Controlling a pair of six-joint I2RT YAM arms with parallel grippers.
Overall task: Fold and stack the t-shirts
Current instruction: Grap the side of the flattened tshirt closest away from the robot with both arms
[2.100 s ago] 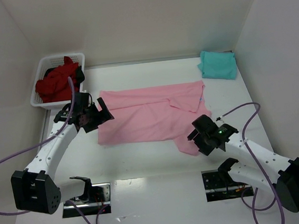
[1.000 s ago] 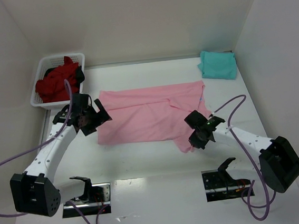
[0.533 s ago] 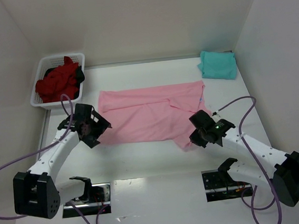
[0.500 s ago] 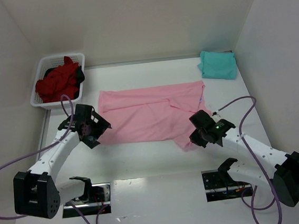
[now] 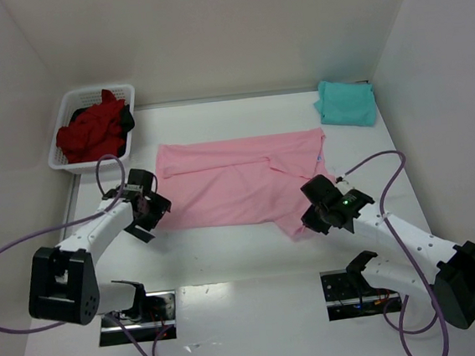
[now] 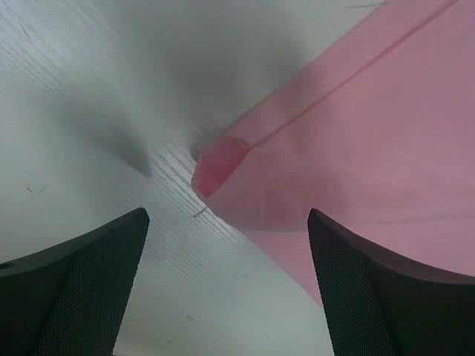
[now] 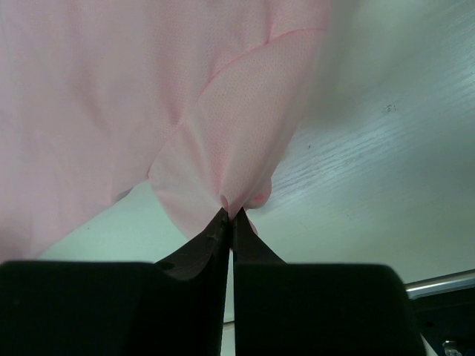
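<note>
A light pink t-shirt [image 5: 238, 182] lies spread flat on the white table. My left gripper [image 5: 150, 213] hangs open just off its near left corner. In the left wrist view that folded corner [image 6: 219, 163] lies ahead of the open left gripper [image 6: 228, 215], untouched. My right gripper [image 5: 309, 220] is shut on the pink shirt's near right corner, and a pinch of cloth [image 7: 223, 148] rises from the shut right gripper [image 7: 231, 213]. A folded teal t-shirt [image 5: 346, 102] rests at the back right. Dark red t-shirts [image 5: 90, 133] are heaped in the basket.
The white lattice basket [image 5: 85, 167] stands at the back left, close behind the left arm. Walls close in the table at the back and on both sides. Purple cables loop off both arms. Two dark mounting plates [image 5: 137, 310] sit at the near edge.
My left gripper has come nearer and lower, from beside the shirt's left edge to its near left corner. The right gripper has closed on the cloth and has shifted slightly.
</note>
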